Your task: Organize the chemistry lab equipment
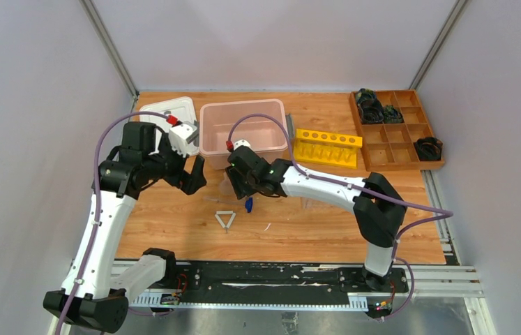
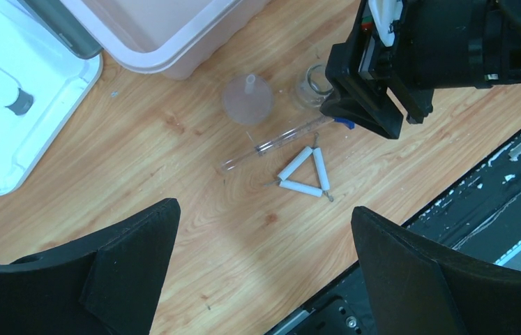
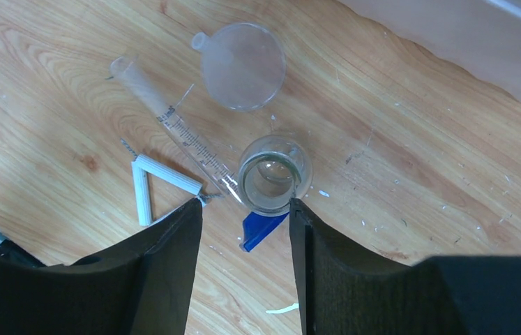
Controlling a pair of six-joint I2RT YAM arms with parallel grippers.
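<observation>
A small clear glass beaker (image 3: pixel 273 174) stands upright on the wooden table. Against it lies a clear graduated cylinder (image 3: pixel 174 124) on its side, its blue base (image 3: pixel 261 229) showing between my right fingers. A clear funnel (image 3: pixel 243 66) rests mouth-down just beyond, and a white triangle frame (image 3: pixel 147 183) lies to the left. My right gripper (image 3: pixel 243 209) hovers open, its fingertips at the beaker's near rim, gripping nothing. My left gripper (image 2: pixel 264 265) is wide open and empty, above bare wood short of the triangle (image 2: pixel 304 172). The triangle (image 1: pixel 224 220) lies near both grippers.
A translucent pink bin (image 1: pixel 243 125) stands behind the glassware, with a white lid (image 1: pixel 170 115) to its left. A yellow tube rack (image 1: pixel 327 146) and a wooden compartment tray (image 1: pixel 397 129) sit at the back right. A black rail (image 1: pixel 264 276) runs along the near edge.
</observation>
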